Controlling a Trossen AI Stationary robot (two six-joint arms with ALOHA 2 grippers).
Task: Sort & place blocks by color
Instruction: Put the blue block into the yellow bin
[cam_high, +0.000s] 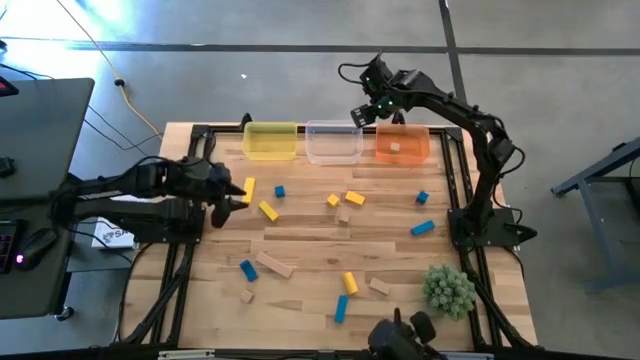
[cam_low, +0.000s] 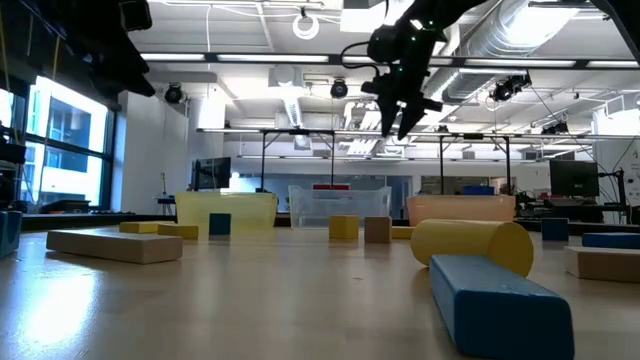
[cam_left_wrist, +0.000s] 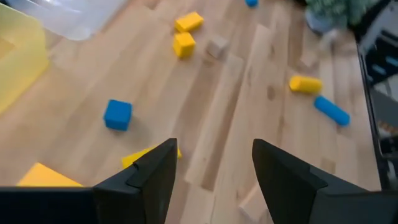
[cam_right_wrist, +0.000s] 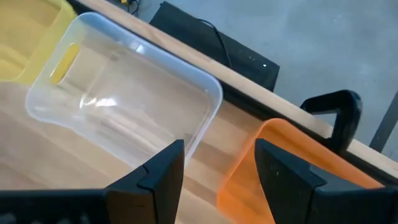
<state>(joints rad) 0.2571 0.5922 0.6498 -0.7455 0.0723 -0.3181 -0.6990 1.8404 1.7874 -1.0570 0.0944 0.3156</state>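
Observation:
Blue, yellow and tan blocks lie scattered flat on the wooden table (cam_high: 310, 245): a blue cube (cam_high: 280, 191) (cam_left_wrist: 117, 114), a yellow bar (cam_high: 268, 210) (cam_left_wrist: 149, 155), a blue bar (cam_high: 422, 228), a tan bar (cam_high: 275, 264) and several more. One tan block (cam_high: 395, 148) lies inside the orange bin (cam_high: 403, 145). My left gripper (cam_high: 238, 198) (cam_left_wrist: 214, 152) hovers open above the table's left side, just left of the yellow bar. My right gripper (cam_high: 365, 112) (cam_right_wrist: 217, 152) (cam_low: 400, 115) hangs open, high over the gap between the clear bin (cam_right_wrist: 124, 99) and the orange bin (cam_right_wrist: 292, 168).
Three bins stand in a row along the far edge: yellow (cam_high: 270, 140), clear (cam_high: 333, 142) and orange. A spiky green plant ball (cam_high: 448, 288) sits at the near right corner. A black frame (cam_high: 195, 135) borders the table.

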